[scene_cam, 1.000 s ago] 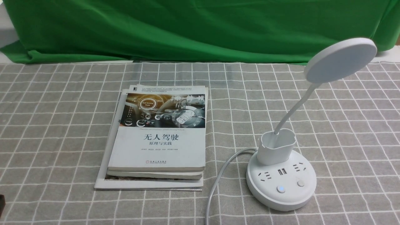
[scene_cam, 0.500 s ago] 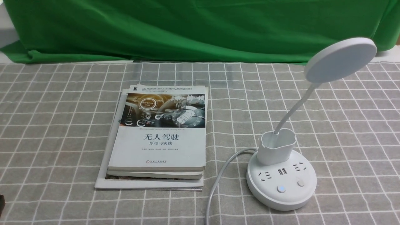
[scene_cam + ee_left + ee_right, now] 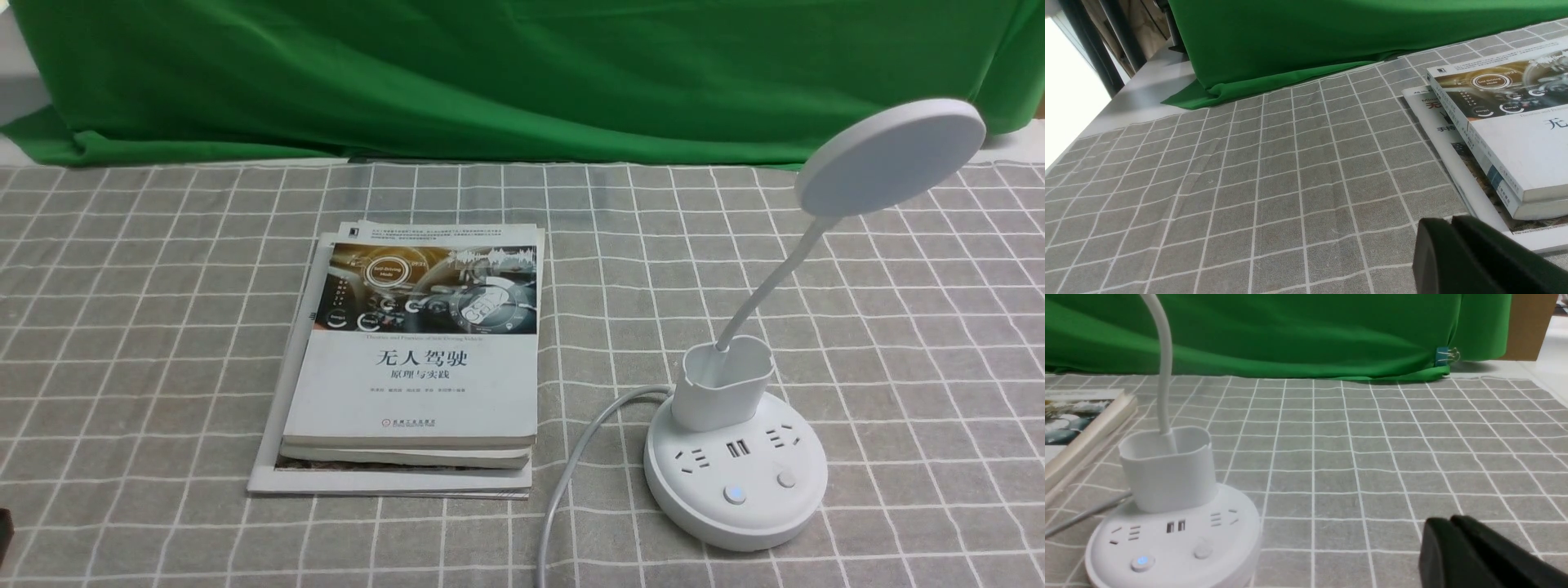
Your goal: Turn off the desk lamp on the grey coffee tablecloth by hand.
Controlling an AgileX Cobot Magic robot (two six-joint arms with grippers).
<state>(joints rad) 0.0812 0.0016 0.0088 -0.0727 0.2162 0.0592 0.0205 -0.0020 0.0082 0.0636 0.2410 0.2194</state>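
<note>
The white desk lamp (image 3: 735, 474) stands on the grey coffee tablecloth (image 3: 147, 343) at the front right. Its disc head (image 3: 890, 155) is raised on the bent neck. On its round base the left button (image 3: 735, 494) glows blue; the right button (image 3: 785, 479) is unlit. The lamp base (image 3: 1175, 539) also shows in the right wrist view. My right gripper (image 3: 1449, 522) is shut and empty, held well above the cloth, to the lamp's right and apart from it. My left gripper (image 3: 1451, 222) is shut and empty in the air, well to the left of the books. Only black fingertips of each hand show.
A stack of books (image 3: 416, 367) lies on the cloth left of the lamp, and shows in the left wrist view (image 3: 1506, 122). The lamp's white cord (image 3: 571, 465) runs off the front edge. A green draped cloth (image 3: 490, 73) hangs along the back.
</note>
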